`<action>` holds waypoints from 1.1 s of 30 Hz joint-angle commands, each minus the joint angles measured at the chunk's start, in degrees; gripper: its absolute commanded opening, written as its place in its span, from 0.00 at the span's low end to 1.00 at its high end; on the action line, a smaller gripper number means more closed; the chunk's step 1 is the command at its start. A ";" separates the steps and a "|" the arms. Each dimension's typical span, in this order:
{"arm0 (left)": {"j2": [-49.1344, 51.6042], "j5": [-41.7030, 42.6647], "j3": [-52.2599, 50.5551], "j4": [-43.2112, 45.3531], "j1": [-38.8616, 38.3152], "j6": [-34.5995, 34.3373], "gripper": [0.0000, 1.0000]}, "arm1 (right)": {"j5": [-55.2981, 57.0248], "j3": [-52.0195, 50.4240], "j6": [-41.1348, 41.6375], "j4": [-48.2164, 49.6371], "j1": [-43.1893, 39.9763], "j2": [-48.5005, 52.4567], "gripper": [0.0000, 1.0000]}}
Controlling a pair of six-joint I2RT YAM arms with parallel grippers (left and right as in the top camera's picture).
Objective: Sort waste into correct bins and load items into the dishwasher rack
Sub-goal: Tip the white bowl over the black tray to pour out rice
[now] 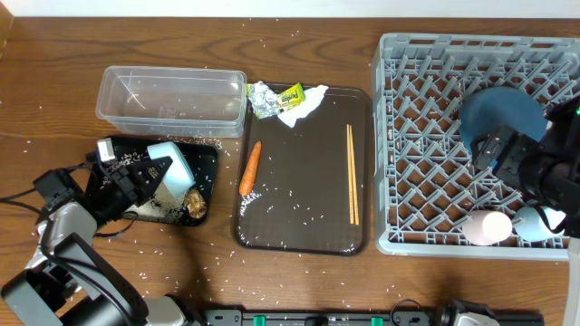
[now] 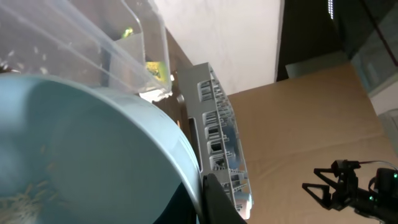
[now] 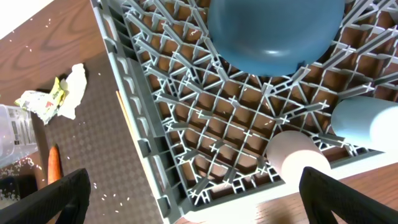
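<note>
My left gripper [image 1: 152,172] is shut on the rim of the light blue bowl [image 1: 172,166] and holds it tilted over the black tray [image 1: 207,161]. In the left wrist view the bowl [image 2: 93,149] fills the lower left of the frame, with rice grains [image 2: 25,196] inside and one finger [image 2: 214,199] on its rim. A brown food lump [image 1: 196,206] lies in the tray. The carrot [image 1: 250,167], chopsticks [image 1: 352,172], foil and yellow wrapper [image 1: 275,97] and tissue [image 1: 306,104] lie on the brown serving tray. My right gripper [image 1: 497,149] is open and empty above the rack [image 1: 399,136], which holds the blue dish [image 1: 498,113], pink cup [image 1: 489,226] and light blue cup [image 1: 535,222].
The clear tub [image 1: 172,95] stands behind the black tray. Rice grains are scattered on the wooden table and the brown serving tray [image 1: 304,195]. The right wrist view shows the rack's corner [image 3: 180,186], the dish [image 3: 273,31], the pink cup [image 3: 297,155] and the carrot [image 3: 53,163].
</note>
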 commanded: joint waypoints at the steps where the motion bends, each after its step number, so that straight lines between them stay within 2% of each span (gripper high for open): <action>1: -1.01 -1.51 0.35 0.35 0.35 5.22 0.06 | -0.02 0.31 0.48 -0.17 -0.55 -0.07 0.99; 2: -1.01 -3.87 0.35 0.31 0.59 1.90 0.06 | -0.04 0.31 0.48 -0.17 -0.55 -0.07 0.99; 3: -1.01 -0.07 0.28 0.13 0.72 0.44 0.06 | -0.02 0.31 0.48 -0.17 -0.52 -0.07 0.99; 4: -1.09 2.38 0.28 -0.74 0.59 2.97 0.06 | -0.02 0.31 0.48 -0.24 -0.55 -0.07 0.99; 5: -1.29 2.21 0.22 -0.79 0.33 6.91 0.06 | -0.02 0.31 0.44 -0.26 -0.55 -0.07 0.99; 6: -1.25 0.68 0.22 -0.55 0.33 7.74 0.06 | -0.02 0.31 0.28 -0.20 -0.55 -0.07 0.99; 8: -1.18 -0.87 0.24 0.94 0.37 4.13 0.06 | -0.02 0.31 0.28 0.22 -0.55 -0.07 0.99; 9: -1.18 1.97 0.24 1.18 0.37 4.90 0.06 | -0.02 0.31 0.28 0.26 -0.55 -0.07 0.99; 11: -1.18 1.84 0.24 1.29 0.15 7.06 0.06 | -0.02 0.31 0.28 0.07 -0.55 -0.07 0.99; 12: -1.05 -1.70 0.26 1.64 0.22 6.16 0.06 | -0.02 0.31 0.28 0.02 -0.55 -0.07 0.99; 14: -1.05 -12.17 0.26 1.60 0.26 -3.78 0.06 | -0.02 0.31 0.26 -0.02 -0.52 -0.07 0.99; 15: -1.05 -13.35 0.26 1.29 0.26 -6.82 0.06 | -0.02 0.31 0.26 -0.11 -0.55 -0.07 0.99; 16: -1.07 -9.44 0.24 0.98 0.24 -5.84 0.06 | -0.02 0.31 0.22 -0.24 -0.55 -0.07 0.99; 18: -1.07 2.45 0.28 0.76 0.24 4.20 0.06 | 0.00 0.31 -0.24 -0.48 -0.55 -0.07 0.99; 25: -1.40 2.34 0.46 1.60 0.26 4.96 0.06 | -0.02 0.31 -0.59 -0.63 -0.55 -0.07 0.99; 28: -1.38 -3.65 0.48 1.62 0.37 1.81 0.06 | -0.02 0.31 -0.59 -0.63 -0.55 -0.07 0.99; 30: -1.38 -2.14 0.46 1.60 0.26 3.98 0.06 | -0.02 0.31 -0.59 -0.63 -0.55 -0.07 0.99; 31: -1.38 -4.20 0.48 1.66 0.33 2.75 0.06 | -0.02 0.31 -0.59 -0.66 -0.55 -0.07 0.99; 33: -1.38 -14.91 0.48 1.66 0.37 -6.73 0.06 | -0.02 0.31 -0.59 -0.63 -0.55 -0.07 0.99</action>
